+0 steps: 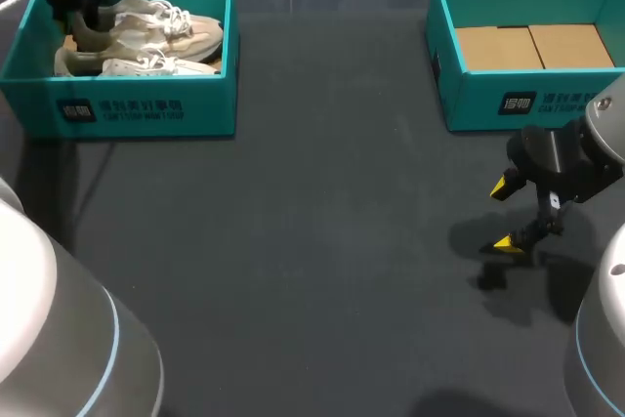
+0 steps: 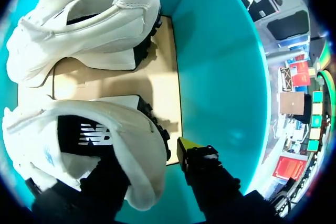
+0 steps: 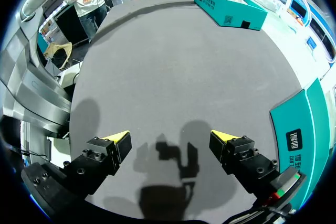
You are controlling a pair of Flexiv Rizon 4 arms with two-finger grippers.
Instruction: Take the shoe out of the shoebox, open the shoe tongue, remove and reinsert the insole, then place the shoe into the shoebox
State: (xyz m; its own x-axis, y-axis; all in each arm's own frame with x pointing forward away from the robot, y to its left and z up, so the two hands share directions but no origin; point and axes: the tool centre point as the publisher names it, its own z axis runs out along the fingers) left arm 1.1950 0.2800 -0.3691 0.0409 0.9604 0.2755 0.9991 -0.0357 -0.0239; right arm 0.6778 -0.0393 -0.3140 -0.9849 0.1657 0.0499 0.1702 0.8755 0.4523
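The teal shoebox (image 1: 127, 109) at the table's far left holds two white shoes lying side by side, one (image 1: 171, 31) behind the other (image 1: 156, 65). My left gripper (image 1: 83, 21) is down inside this box at the heel end. In the left wrist view the gripper (image 2: 147, 158) straddles the heel of the nearer shoe (image 2: 121, 129): one finger is hidden inside the shoe's opening, and the yellow-tipped finger (image 2: 187, 148) stands outside, a little apart from the heel. The second shoe (image 2: 89, 24) lies ahead on the cardboard floor. My right gripper (image 1: 505, 214) (image 3: 170, 139) hangs open over bare table.
A second teal box (image 1: 527, 100) with a cardboard floor stands at the far right, close behind my right gripper and beside it in the right wrist view (image 3: 304, 129). Dark grey table (image 1: 312, 241) stretches between the boxes. The box wall (image 2: 220, 77) rises close beside my left gripper.
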